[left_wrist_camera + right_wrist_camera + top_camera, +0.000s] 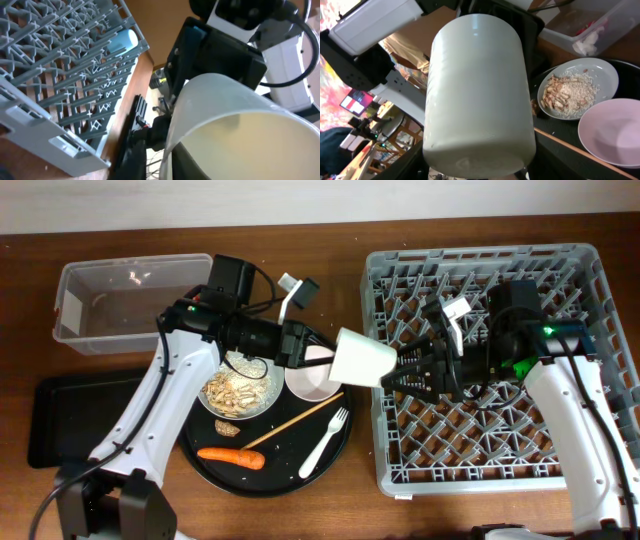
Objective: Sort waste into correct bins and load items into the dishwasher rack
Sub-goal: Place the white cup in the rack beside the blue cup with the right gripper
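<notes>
Looking first at the jaws, we are seeing the left gripper [308, 345] and the right gripper [402, 370] meeting at opposite ends of the cream cup [360, 358]. The cup is hanging on its side over the left rim of the dishwasher rack [480, 252]. The left jaws are pinching its rim, while the right jaws are around its base. We are unable to tell whether the right jaws are clamping it too. Beside it, on the round black tray [290, 475], are lying the white plate [308, 383], food scraps [238, 390], chopstick [295, 423], fork [325, 442] and carrot [230, 456]. Farther left, the clear tub [70, 300] and the shallow black tray [45, 420] are sitting on the surface [300, 240].
</notes>
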Available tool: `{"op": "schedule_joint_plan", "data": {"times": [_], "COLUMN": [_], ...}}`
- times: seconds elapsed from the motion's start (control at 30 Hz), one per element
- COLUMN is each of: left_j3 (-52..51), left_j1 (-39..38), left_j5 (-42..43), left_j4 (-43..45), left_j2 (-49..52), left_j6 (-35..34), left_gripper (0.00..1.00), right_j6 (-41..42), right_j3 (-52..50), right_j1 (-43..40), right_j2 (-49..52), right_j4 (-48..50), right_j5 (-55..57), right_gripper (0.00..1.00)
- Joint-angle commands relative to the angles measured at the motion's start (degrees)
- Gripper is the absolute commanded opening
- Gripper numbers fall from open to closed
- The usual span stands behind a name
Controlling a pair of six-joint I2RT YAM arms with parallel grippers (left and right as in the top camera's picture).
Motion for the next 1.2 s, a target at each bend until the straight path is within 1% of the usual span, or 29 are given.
{"op": "schedule_joint_plan", "data": {"times": [0.0,0.03,0.07,0.13,0.2,0.27,0.33,0.37,0.4,0.43,0.63,0.7,0.8,0.93,0.97,1.0,1.03,1.13,1.17], "left_j3": [0.52,0.52,0.52,0.52,0.52,0.52,0.52,0.52,0.52,0.52,0.52,0.52,0.52,0.52,0.52,0.52,0.52,0.52,0.52], "left_j1": [-0.11,-0.07,0.04,1.53,4.74,8.09,10.73,11.37,11.98,12.13,12.11,12.11,12.11,12.11,12.11,12.11,12.11,12.11,12.11], "left_j5": [-1.38,-4.26,-7.91,-15.04,-20.74,-28.61,-38.53,-41.83,-44.98,-46.16,-46.14,-46.14,-46.14,-46.14,-46.14,-46.14,-46.14,-46.14,-46.12], "left_j4": [-0.07,-0.39,-1.38,-4.20,-6.88,-9.94,-13.73,-14.86,-16.09,-16.65,-16.72,-16.85,-17.03,-17.03,-17.03,-17.03,-17.03,-17.03,-17.03], "left_j2": [-0.55,-0.55,-0.55,-0.57,-0.57,-0.57,-0.57,-0.57,-0.57,-0.57,-0.57,-0.57,-0.57,-0.57,-0.57,-0.57,-0.57,-0.57,-0.57], "left_j6": [0.50,0.50,0.50,0.52,0.52,0.52,0.52,0.52,0.50,0.52,0.52,0.50,0.52,0.52,0.52,0.52,0.52,0.52,0.52], "left_gripper": [0.36,0.44,0.45,0.45,0.46,0.46,0.46,0.46,0.46,0.46,0.46,0.46,0.46,0.46,0.46,0.46,0.46,0.46,0.46], "right_j6": [0.26,0.35,1.92,4.17,7.04,9.97,14.38,17.14,20.83,24.00,38.49,39.54,40.68,40.81,40.81,40.83,40.83,40.83,40.81], "right_j3": [0.96,0.96,0.98,1.05,1.68,3.32,5.29,5.81,6.36,6.67,6.82,6.80,6.80,6.80,6.80,6.80,6.80,6.80,6.80], "right_j1": [0.90,0.85,0.85,0.46,-1.70,-5.62,-10.27,-12.09,-14.86,-17.33,-28.35,-30.27,-30.67,-30.67,-30.67,-30.64,-30.64,-30.64,-30.64], "right_j2": [-1.01,-1.01,-1.01,-1.01,-1.01,-1.01,-1.01,-1.01,-1.01,-1.01,-0.98,-0.72,1.05,4.55,5.49,6.40,6.73,6.73,6.73], "right_j4": [-0.20,-0.28,-0.24,-0.31,-0.50,-1.90,-4.00,-4.50,-5.11,-5.29,-5.16,-4.87,-4.83,-4.79,-4.79,-4.76,-4.44,-4.00,-4.02], "right_j5": [1.16,4.33,7.85,14.80,21.03,27.04,36.09,40.26,46.73,51.54,74.40,75.56,79.84,79.84,79.84,79.73,78.66,76.74,74.44], "right_gripper": [0.52,0.52,0.51,0.51,0.49,0.49,0.49,0.49,0.48,0.48,0.48,0.48,0.49,0.48,0.50,0.77,0.98,0.98,0.98]}}
